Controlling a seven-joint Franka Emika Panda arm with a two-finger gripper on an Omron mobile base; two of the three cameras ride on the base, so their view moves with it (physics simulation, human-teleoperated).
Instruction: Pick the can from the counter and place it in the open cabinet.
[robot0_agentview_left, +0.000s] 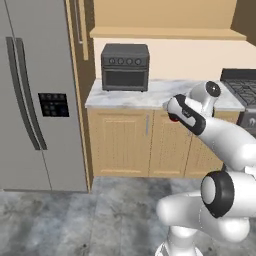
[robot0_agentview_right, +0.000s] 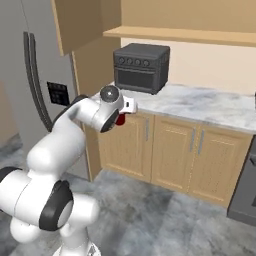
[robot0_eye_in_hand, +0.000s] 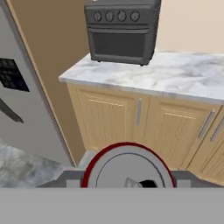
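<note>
While the tall brushed-grey refrigerator (robot0_agentview_left: 40, 95) fills the left side with its flat metal doors and long dark handles, the tan wooden cabinet (robot0_agentview_left: 165, 17) runs above the work area as an open-fronted box with a thin shelf floor. Below it the counter (robot0_agentview_left: 150, 95) is a broad white marble slab with soft grey veining, resting on panelled light-wood base cabinets (robot0_agentview_left: 135, 142) with slim metal pulls. A boxy dark grey toaster oven (robot0_agentview_left: 125, 66) with a row of round knobs stands on the counter's left part, against the wall.

From the base, the white arm bends up through a dark elbow joint, and its forearm reaches forward, ending in front of the counter edge and level with it. The gripper (robot0_agentview_right: 121, 118) hangs there off the slab, pinching the can (robot0_eye_in_hand: 127, 168): in the hand view its round silvery top with a red rim sits right between the finger tips, and in the base views a bit of red shows under the hand. The can is thus off the counter, held in the air before the base cabinets.
</note>
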